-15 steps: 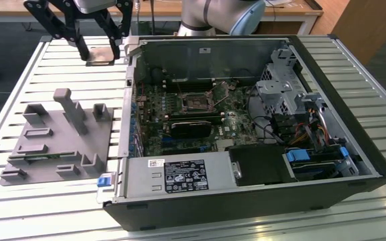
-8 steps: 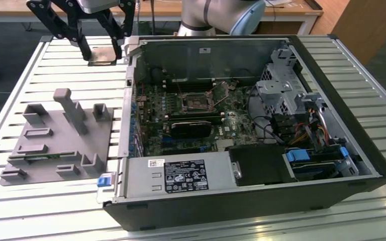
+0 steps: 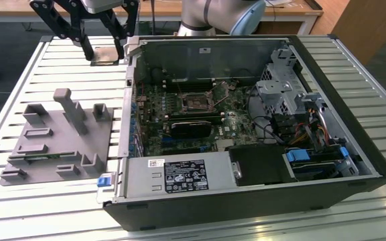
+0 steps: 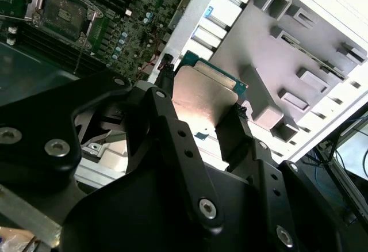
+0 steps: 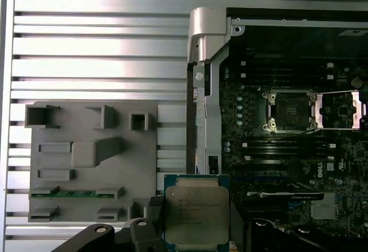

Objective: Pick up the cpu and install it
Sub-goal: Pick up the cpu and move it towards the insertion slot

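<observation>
Because its two black fingers (image 4: 172, 131) press on opposite edges of the cpu (image 4: 204, 96), the claw (image 4: 201, 119) is pinching the chip and not resting on it. The shiny metal top therefore faces up and, I judge, nothing touches the delicate underside. The cpu is held flat, which I think suits a part that must go level into its seat.

In the exterior view the claw (image 3: 104, 53) and the cpu (image 3: 104, 56) are at about eleven o'clock, high over the slatted counter (image 3: 59, 80). The chip is fully clear of the slats. Just beside it, toward three o'clock, rises the wall of the open computer case (image 3: 134, 50). Inside, near the centre of the picture, the socket (image 3: 194, 102) lies on the motherboard (image 3: 153, 135). In the first wrist view the socket (image 5: 290, 111) looks uncovered, with its frame swung aside, probably so that the chip can enter.

At about eight o'clock in the exterior view stands the grey holder (image 3: 59, 145), well apart from the claw. Its blocks seem made for keeping parts.
</observation>
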Controlling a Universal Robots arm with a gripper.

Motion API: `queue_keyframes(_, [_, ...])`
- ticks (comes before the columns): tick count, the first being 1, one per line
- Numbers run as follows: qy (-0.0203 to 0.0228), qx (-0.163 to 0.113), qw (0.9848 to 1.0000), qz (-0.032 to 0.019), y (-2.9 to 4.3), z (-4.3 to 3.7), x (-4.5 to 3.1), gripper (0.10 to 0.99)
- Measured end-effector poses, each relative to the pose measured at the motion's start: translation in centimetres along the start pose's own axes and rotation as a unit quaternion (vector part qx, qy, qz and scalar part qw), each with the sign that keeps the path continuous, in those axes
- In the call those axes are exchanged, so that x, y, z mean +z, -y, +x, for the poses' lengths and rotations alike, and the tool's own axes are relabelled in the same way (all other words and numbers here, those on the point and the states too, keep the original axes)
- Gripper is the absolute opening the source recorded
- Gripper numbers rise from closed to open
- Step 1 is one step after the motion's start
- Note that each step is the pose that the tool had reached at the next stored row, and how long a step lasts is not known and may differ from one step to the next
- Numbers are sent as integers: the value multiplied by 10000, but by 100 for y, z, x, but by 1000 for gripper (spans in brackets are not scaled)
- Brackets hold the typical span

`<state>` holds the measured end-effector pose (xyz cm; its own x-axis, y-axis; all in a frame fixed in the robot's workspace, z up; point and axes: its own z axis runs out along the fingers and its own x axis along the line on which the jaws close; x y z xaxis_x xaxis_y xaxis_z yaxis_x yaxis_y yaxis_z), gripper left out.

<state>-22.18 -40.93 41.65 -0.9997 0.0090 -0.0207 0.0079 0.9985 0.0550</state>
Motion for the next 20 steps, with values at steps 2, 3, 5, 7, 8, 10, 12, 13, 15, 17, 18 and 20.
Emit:
queue_keyframes(2, [-1,0,10000,0,0,-10,0,545])
queue_keyframes(3, [0,0,10000,0,0,-14,0,545])
queue_keyframes(5, [0,0,10000,0,0,-26,0,545])
queue_keyframes(7, [0,0,10000,0,0,-42,1,545])
queue_keyframes(8, [0,0,10000,0,0,-50,1,545])
queue_keyframes(10, [0,0,10000,0,0,-70,2,545])
queue_keyframes(12, [0,0,10000,0,-1,-93,2,545])
queue_keyframes(13, [0,0,10000,0,-1,-106,2,545])
queue_keyframes(15, [0,0,10000,0,-2,-131,3,545])
queue_keyframes(17, [0,0,10000,0,-4,-153,3,545])
queue_keyframes(18, [0,0,10000,0,-4,-164,4,545])
queue_keyframes(20, [0,0,10000,0,-6,-183,4,545])
